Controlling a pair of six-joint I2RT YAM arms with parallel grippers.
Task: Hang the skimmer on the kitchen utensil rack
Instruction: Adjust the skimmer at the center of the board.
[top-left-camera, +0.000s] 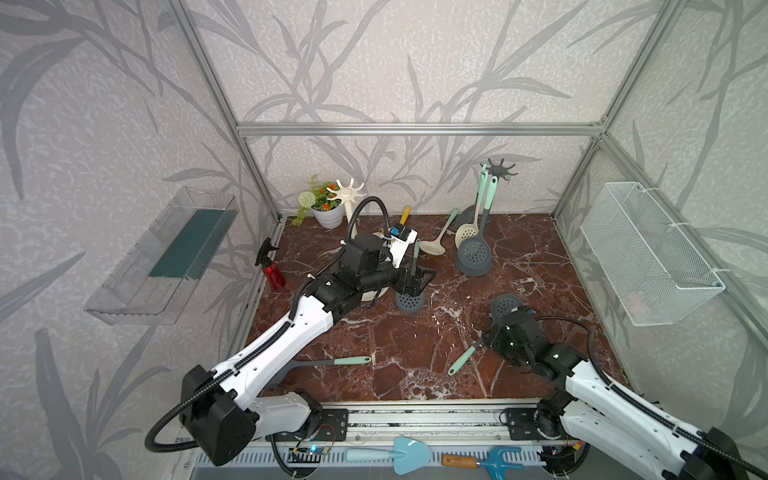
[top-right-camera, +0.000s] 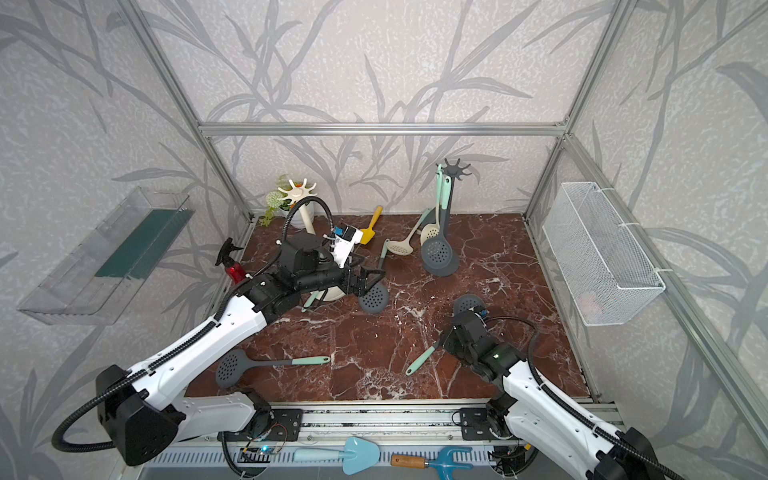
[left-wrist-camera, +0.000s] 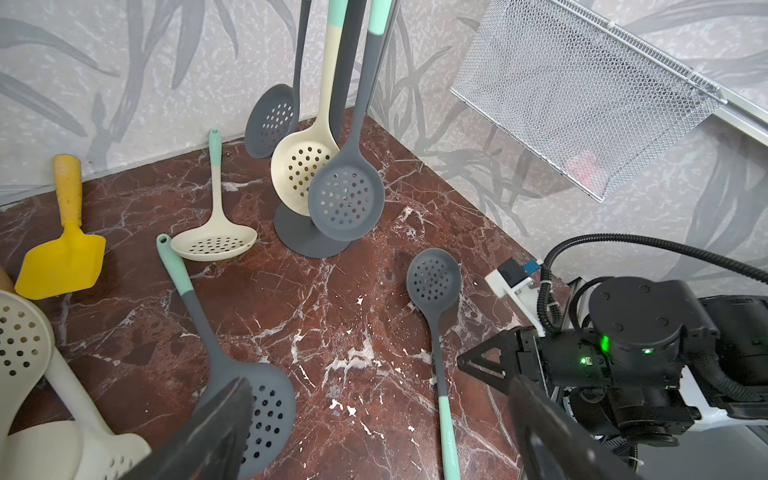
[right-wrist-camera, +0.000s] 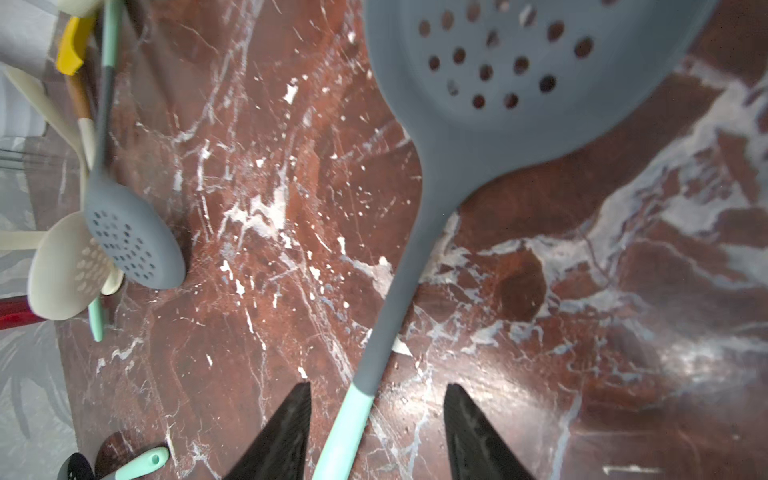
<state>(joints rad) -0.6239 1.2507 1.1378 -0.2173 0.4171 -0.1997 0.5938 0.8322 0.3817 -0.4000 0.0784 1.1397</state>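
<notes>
Skimmer (left-wrist-camera: 439, 361) handle lettering (perhaps "Royalcel")

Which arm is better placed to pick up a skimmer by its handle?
Right: the right gripper is near a grey skimmer's handle, jaws open. The left gripper, wide open, sits over a second skimmer's bowl.

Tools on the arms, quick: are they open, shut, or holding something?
Left tool: open wide, holding nothing.
Right tool: open, near the mint handle of a grey skimmer, not gripping it.
</notes>
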